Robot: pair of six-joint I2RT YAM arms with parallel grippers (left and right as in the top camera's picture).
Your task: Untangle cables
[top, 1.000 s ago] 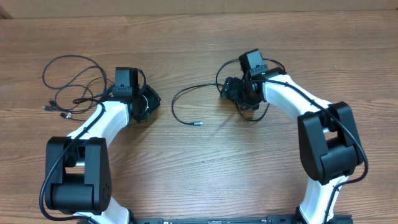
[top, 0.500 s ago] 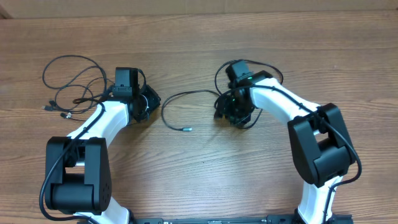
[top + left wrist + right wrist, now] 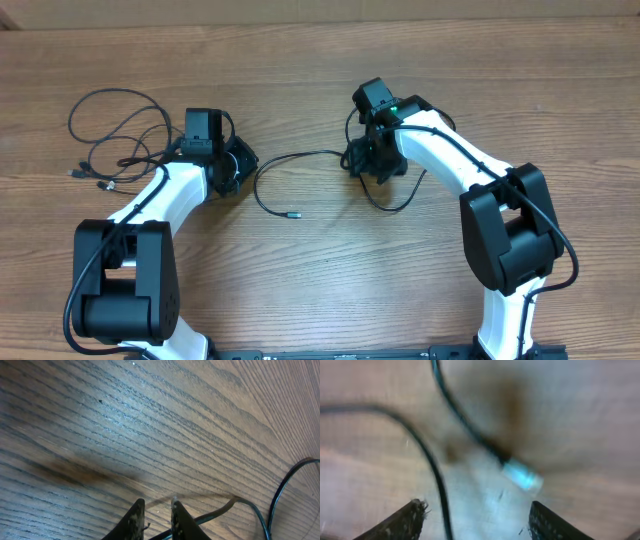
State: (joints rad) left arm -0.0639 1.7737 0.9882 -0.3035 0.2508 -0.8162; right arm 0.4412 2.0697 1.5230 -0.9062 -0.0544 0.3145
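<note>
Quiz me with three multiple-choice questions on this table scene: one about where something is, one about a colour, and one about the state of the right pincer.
1. Where does the loose heap of cable lie?
A) at the table's far left
B) between the two arms
C) under the right arm

2. What colour is the middle cable?
A) red
B) black
C) white

3. How is the right pincer?
A) shut on a plug
B) out of view
C) open

Answers:
1 A: it lies outside the left arm.
2 B: it reads black against the wood.
3 C: its fingers stand wide apart in the wrist view.
</note>
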